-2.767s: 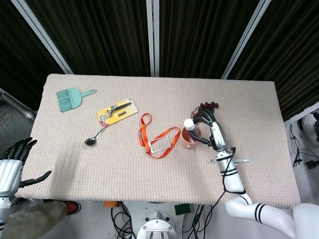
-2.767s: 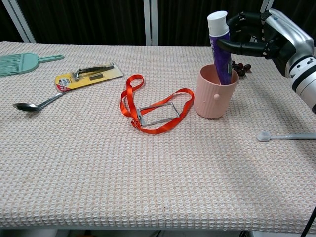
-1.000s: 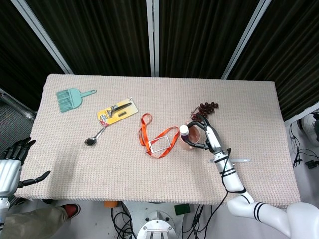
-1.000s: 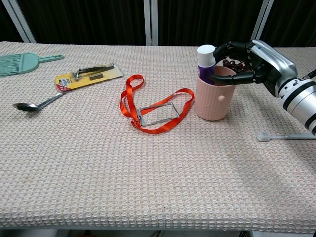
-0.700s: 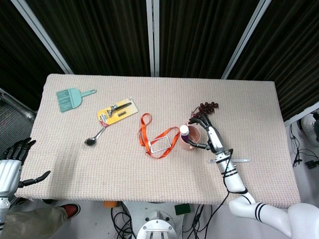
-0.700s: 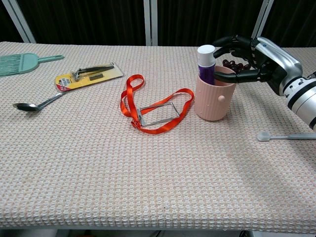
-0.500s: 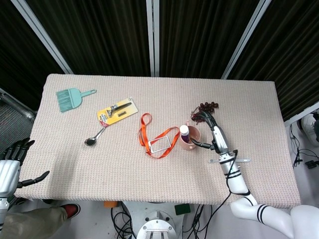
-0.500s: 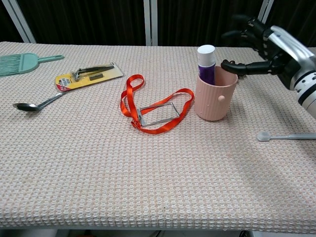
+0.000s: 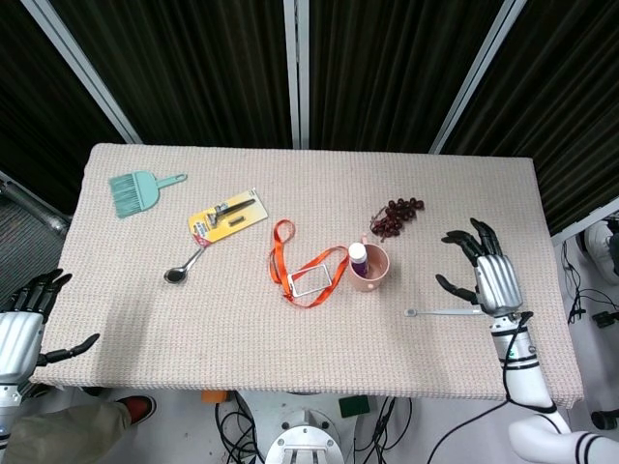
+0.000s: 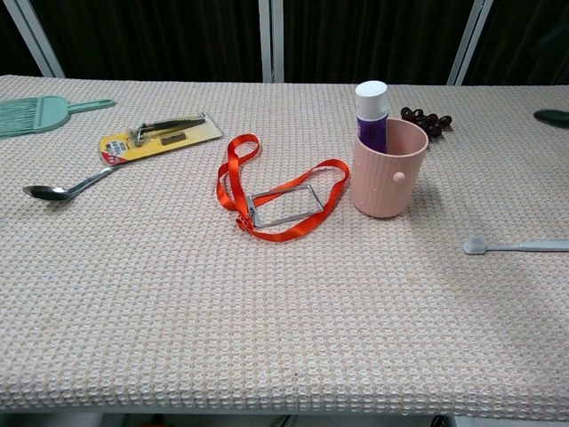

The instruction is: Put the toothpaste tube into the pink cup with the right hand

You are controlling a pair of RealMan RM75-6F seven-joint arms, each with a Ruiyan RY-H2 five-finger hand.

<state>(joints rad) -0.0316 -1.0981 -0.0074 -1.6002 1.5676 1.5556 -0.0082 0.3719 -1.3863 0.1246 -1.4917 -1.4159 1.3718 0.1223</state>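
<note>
The purple toothpaste tube (image 10: 372,114) with its white cap (image 9: 358,253) up stands inside the pink cup (image 10: 388,173), leaning on the cup's left rim (image 9: 370,269). My right hand (image 9: 486,275) hovers well to the right of the cup, fingers spread and holding nothing; in the chest view only a dark fingertip (image 10: 553,116) shows at the right edge. My left hand (image 9: 21,330) hangs off the table's front left corner, fingers apart and empty.
An orange lanyard with a badge frame (image 10: 275,197) lies left of the cup. Dark grapes (image 9: 395,217) sit behind it. A grey toothbrush (image 10: 516,245) lies to the right. A spoon (image 9: 184,268), a yellow carded tool (image 9: 228,215) and a teal brush (image 9: 141,188) lie at the left.
My right hand let go of the tube, which settled into the cup, and drew away to the right with its fingers apart. The left hand has not moved.
</note>
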